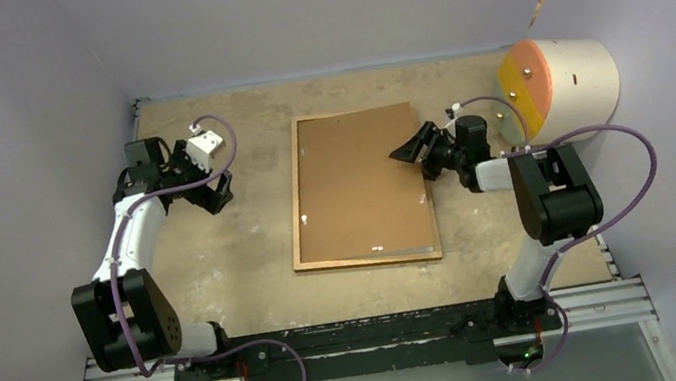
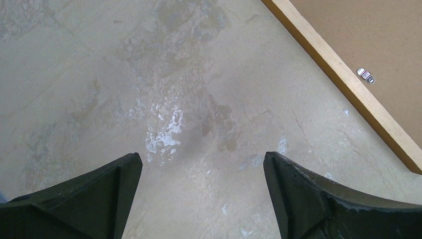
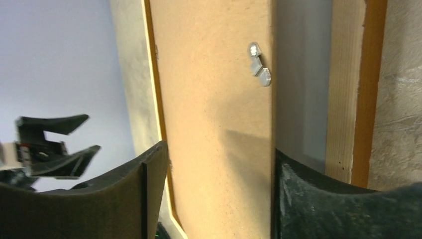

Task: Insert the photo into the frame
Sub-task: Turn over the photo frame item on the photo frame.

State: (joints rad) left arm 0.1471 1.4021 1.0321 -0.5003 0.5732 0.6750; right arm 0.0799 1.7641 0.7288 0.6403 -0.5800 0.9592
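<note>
The orange-brown wooden frame (image 1: 294, 207) lies face down mid-table, with the plain brown backing board (image 1: 359, 187) resting slightly askew on it. The photo's print shows in no view. My right gripper (image 1: 409, 151) is open at the board's right edge. In the right wrist view its jaws (image 3: 221, 159) stand wide apart, one finger over the board (image 3: 214, 99), the other at the board's edge beside a pale grey strip (image 3: 303, 74) and the frame's rail (image 3: 356, 89). My left gripper (image 1: 217, 196) is open and empty over bare table (image 2: 203, 164), left of the frame (image 2: 343, 79).
A white cylinder with an orange end (image 1: 561, 86) stands at the back right. Small metal turn clips sit on the backing board (image 3: 260, 69) (image 2: 366, 75). Grey walls close in the table on the left, back and right.
</note>
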